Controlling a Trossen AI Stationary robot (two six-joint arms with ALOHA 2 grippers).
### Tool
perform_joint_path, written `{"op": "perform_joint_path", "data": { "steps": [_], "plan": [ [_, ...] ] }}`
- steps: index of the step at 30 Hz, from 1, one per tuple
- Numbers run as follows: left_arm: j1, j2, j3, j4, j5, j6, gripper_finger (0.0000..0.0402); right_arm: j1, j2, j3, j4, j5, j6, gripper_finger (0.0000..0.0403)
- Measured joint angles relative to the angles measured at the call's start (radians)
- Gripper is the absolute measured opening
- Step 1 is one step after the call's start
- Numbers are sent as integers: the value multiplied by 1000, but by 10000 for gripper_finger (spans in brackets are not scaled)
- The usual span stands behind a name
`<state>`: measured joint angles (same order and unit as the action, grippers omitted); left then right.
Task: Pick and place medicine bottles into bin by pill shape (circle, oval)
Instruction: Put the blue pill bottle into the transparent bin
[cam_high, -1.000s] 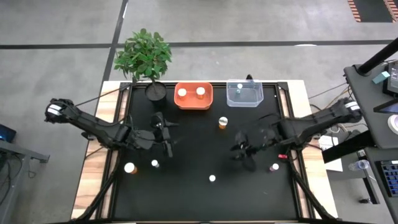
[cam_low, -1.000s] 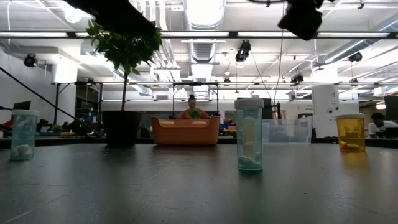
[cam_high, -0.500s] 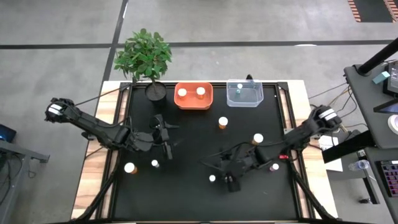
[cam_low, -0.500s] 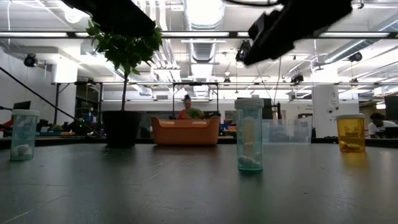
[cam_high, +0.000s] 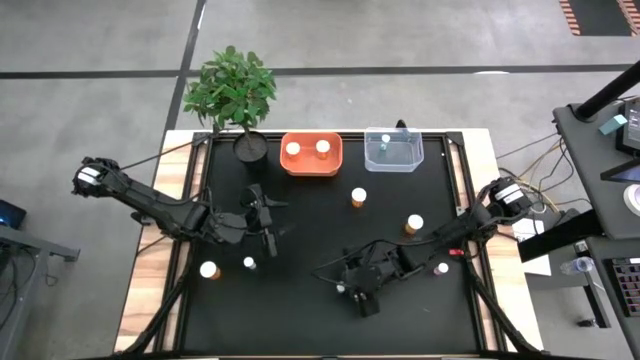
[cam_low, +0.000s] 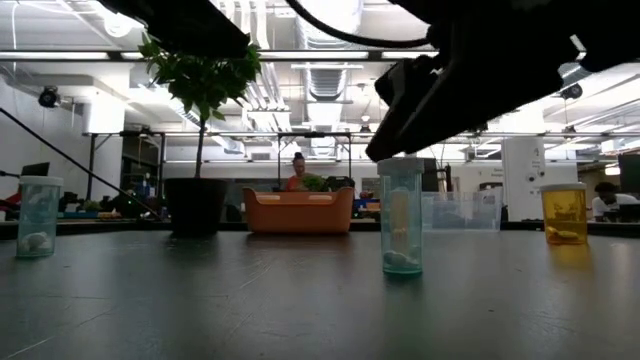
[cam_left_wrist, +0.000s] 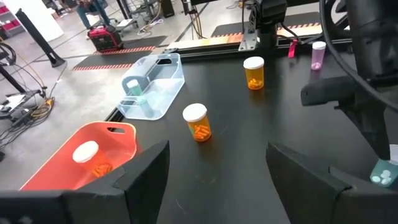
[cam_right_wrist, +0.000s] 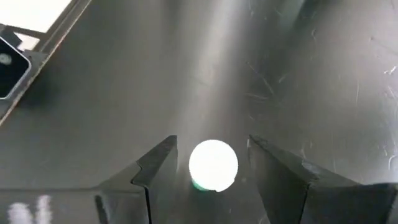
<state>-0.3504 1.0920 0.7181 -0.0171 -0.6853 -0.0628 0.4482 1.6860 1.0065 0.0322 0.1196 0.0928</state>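
The right gripper (cam_high: 343, 287) is low over the front middle of the black counter (cam_high: 310, 320), right above a tiny bottle with a white cap (cam_right_wrist: 213, 165). In the right wrist view its jaws are wide open, with one dark finger (cam_right_wrist: 155, 171) on each side of the cap, and the fingers do not touch it. This little bottle (cam_low: 401, 215) stands straight up, so its long side goes up and down and its cap points at the ceiling. In the low view it looks clear and greenish with something pale at the bottom. The left gripper (cam_high: 268, 218) waits over the left middle of the counter, and its jaws are wide open too. At the back of the counter sits an orange bin (cam_high: 336, 165) with two white-capped bottles (cam_high: 293, 149) inside. Just beside it, on the right, is a clear bin (cam_high: 408, 160) with one small bottle (cam_high: 384, 141) in it. Two amber bottles with white caps stand upright on the bare counter, one (cam_high: 358, 196) in front of the bins and one (cam_high: 414, 223) farther to the right. A pink bottle (cam_high: 441, 268) with a white cap stands near the right edge. Another amber bottle (cam_high: 208, 269) and a tiny white-capped one (cam_high: 249, 263) stand at the front left. A green plant (cam_high: 230, 88) in a dark pot is at the back left corner. A person (cam_low: 298, 172) shows far off behind the orange bin in the low view.
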Motion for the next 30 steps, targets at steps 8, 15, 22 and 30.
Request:
{"op": "perform_joint_path", "data": {
  "steps": [8, 15, 22, 30],
  "plan": [
    [0, 0, 1, 0, 0, 0, 250, -3, 23, 0, 11, -24, 0, 184],
    [0, 0, 1, 1, 0, 0, 250, -3, 24, 0, 10, -25, 0, 131],
    [1, 0, 4, 1, 0, 21, 250, -8, 24, -1, 10, -23, 1, 106],
    [2, 0, 20, 30, -3, 57, 250, -29, -51, -2, -43, 9, -1, 128]
  ]
}}
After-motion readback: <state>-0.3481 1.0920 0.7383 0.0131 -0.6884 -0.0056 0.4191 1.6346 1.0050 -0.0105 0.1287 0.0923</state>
